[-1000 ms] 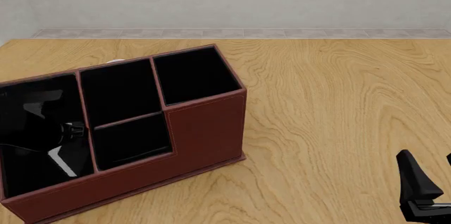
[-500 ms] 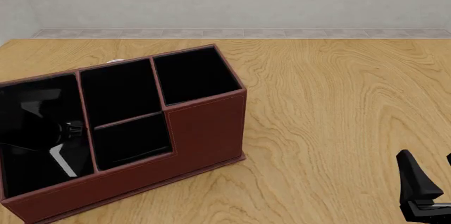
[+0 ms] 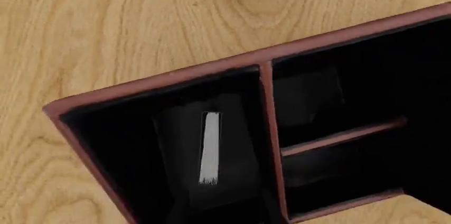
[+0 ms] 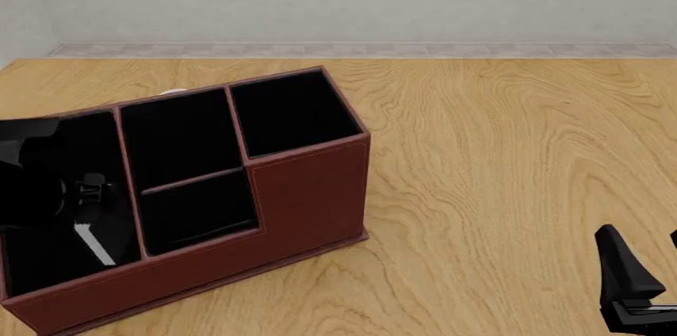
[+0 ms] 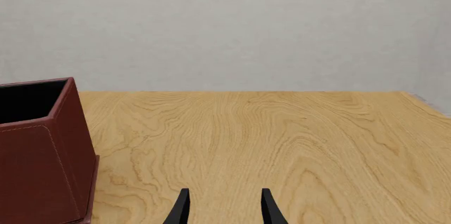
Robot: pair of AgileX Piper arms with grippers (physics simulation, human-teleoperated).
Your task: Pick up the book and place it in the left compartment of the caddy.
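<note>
Low over the table [image 5: 296, 139], the right gripper [image 5: 224, 208] has its fingers parted on nothing. Whether the left gripper [image 4: 43, 185] above the caddy [image 4: 307, 193] grips, I cannot tell. Inside the left compartment [image 3: 127, 145] lies the book [image 3: 210, 147].

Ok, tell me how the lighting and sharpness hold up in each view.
Front view: even and sharp, but the caddy's black lining swallows the left arm. Left wrist view: slightly soft; only the book's white page edge reads inside the dark left compartment. Right wrist view: crisp, no glare.
</note>
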